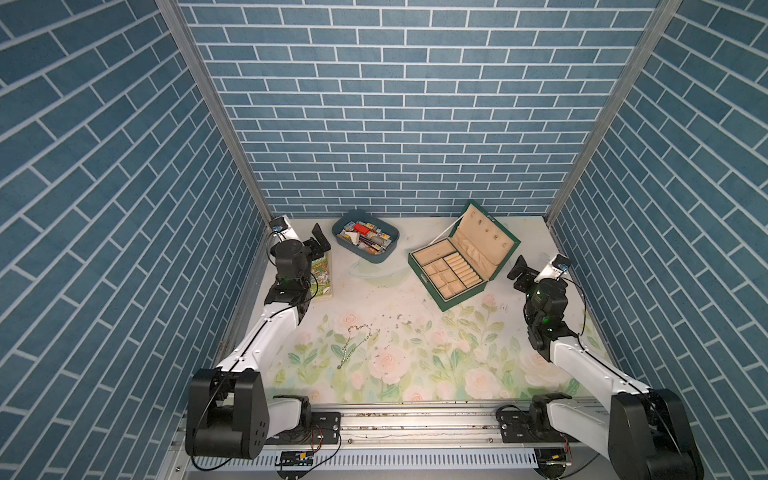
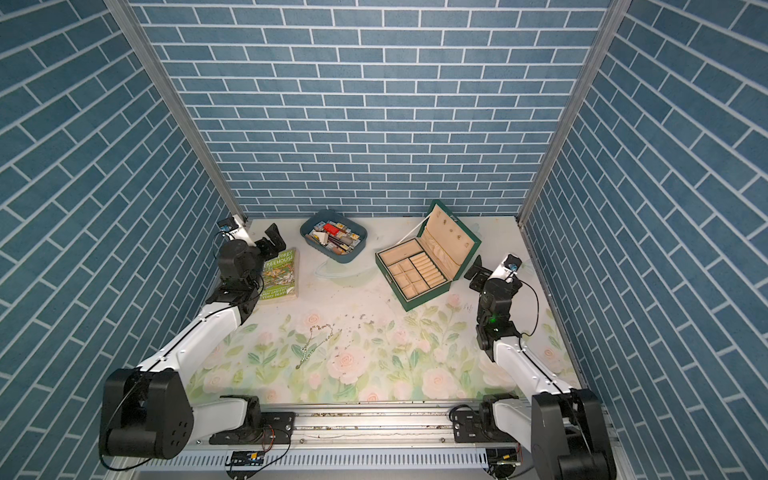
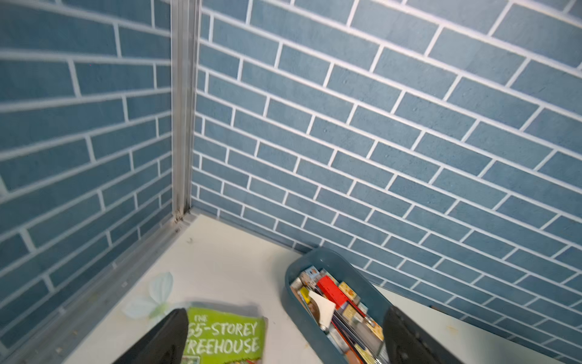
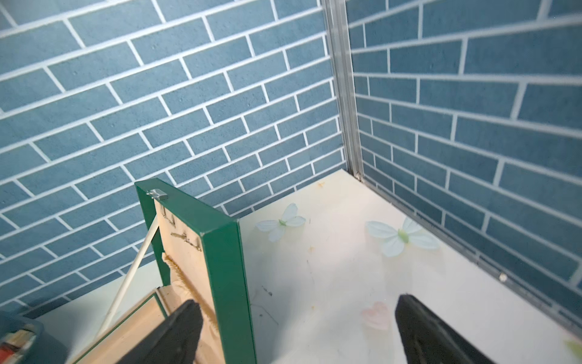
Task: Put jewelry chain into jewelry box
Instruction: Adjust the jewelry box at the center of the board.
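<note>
Metal jewelry chain (image 1: 354, 341); velvety-lined jewelry box (image 1: 453, 266).

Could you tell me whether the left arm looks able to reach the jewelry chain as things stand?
Probably yes. The jewelry chain lies loose on open mat beside the left arm, nothing covering it; the left gripper, open and empty, hovers near the book farther back.

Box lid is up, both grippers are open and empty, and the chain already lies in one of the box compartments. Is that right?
Not quite. The jewelry chain is not in the jewelry box. Both top views show it lying loose on the floral table, well clear of the box. The rest holds.
</note>
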Motion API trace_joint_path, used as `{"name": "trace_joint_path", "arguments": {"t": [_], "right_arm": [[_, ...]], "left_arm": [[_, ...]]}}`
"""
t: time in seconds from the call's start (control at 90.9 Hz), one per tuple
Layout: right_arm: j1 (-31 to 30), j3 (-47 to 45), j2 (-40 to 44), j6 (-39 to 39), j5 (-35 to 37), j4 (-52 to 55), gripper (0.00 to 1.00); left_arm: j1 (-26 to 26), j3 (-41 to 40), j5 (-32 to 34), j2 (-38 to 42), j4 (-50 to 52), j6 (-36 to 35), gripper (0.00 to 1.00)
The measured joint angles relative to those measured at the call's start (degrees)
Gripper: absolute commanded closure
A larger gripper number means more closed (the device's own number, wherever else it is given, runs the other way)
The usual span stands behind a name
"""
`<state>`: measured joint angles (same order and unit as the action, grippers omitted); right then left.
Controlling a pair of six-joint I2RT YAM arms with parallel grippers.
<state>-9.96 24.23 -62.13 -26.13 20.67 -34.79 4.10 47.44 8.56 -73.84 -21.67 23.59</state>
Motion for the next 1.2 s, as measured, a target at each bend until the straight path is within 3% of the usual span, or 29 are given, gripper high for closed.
{"name": "trace_joint_path", "arguments": {"t": [0.209,0.374,0.605,0.935,1.199], "right_arm": [[-0.02,-0.39,1.55,-9.42,-5.79,11.39,0.07],[-0.17,-2.03,1.57,-13.07,-11.23,17.59,0.1],[-1.2,-5.97,3.21,-14.93,-19.21,19.93,0.11],[-1.79,-9.11,6.69,-15.61,-25.79,20.96,0.11],[-1.79,-9.11,8.39,-16.11,-29.66,21.09,0.11]], "left_arm": [[3.02,7.65,-10.38,-11.04,9.07,5.68,0.0],[10.36,18.03,-17.14,-22.38,13.73,3.3,0.01],[15.96,32.39,-26.49,-37.81,17.44,-0.26,0.0],[25.16,64.46,-29.49,-58.95,29.86,-6.97,0.0],[25.11,76.89,-31.39,-69.2,36.41,-6.29,0.0]]}}
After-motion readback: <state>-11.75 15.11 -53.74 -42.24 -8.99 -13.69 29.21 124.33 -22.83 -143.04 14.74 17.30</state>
